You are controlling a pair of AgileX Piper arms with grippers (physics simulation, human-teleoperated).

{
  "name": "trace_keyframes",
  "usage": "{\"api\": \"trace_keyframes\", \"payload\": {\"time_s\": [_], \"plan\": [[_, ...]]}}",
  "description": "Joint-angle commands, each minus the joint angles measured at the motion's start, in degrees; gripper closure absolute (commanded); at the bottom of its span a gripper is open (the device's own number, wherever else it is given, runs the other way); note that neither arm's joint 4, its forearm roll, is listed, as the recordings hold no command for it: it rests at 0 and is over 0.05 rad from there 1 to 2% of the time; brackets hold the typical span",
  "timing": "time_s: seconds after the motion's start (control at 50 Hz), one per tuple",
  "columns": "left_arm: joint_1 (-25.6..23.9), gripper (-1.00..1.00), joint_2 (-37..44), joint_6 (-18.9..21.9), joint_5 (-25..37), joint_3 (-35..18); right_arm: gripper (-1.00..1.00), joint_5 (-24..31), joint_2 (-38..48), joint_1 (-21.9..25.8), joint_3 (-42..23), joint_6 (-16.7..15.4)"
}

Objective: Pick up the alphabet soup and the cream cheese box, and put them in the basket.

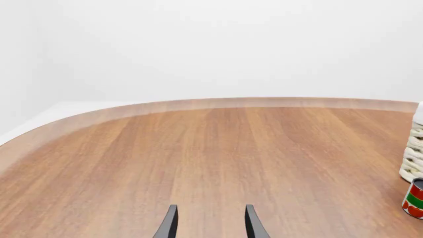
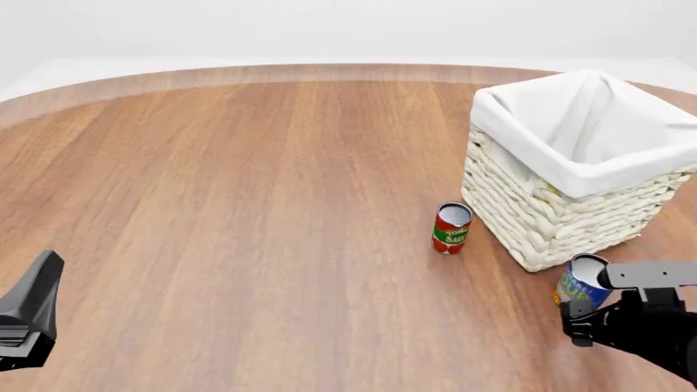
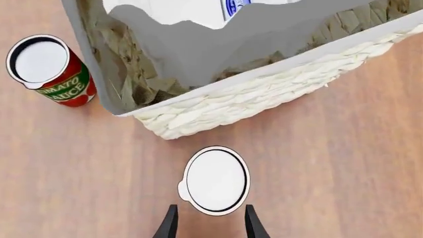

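Right wrist view shows the right gripper (image 3: 210, 223) open above the soup (image 3: 215, 179), which stands upright just beside the basket (image 3: 264, 94) (blue-and-white box (image 3: 233, 6) seemingly inside already); I'd centre, descend straight, close below the rim, avoiding the wicker

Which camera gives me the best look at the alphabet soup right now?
The right wrist view: the alphabet soup shows unobstructed from above, upright, just ahead of the right hand, near the basket. The front view shows its blue-yellow label, partly hidden by that hand. The left wrist view misses it.
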Motion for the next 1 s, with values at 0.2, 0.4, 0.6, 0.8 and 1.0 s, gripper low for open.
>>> {"api": "trace_keyframes", "payload": {"time_s": [0.2,0.4,0.6,0.8,1.0], "plan": [[0.0,-1.0,0.0,0.0,0.0,0.0,-1.0,0.21,1.72,-0.17,-1.79,-0.5],[0.0,-1.0,0.0,0.0,0.0,0.0,-1.0,-0.37,3.43,-0.26,-2.87,-0.8],[0.0,-1.0,0.0,0.0,0.0,0.0,-1.0,-2.19,6.43,-0.15,-3.6,-0.85],[0.0,-1.0,0.0,0.0,0.0,0.0,-1.0,-4.18,8.03,0.82,-2.79,-0.3],[0.0,-1.0,0.0,0.0,0.0,0.0,1.0,-3.51,4.77,2.07,-0.85,0.39]]}}
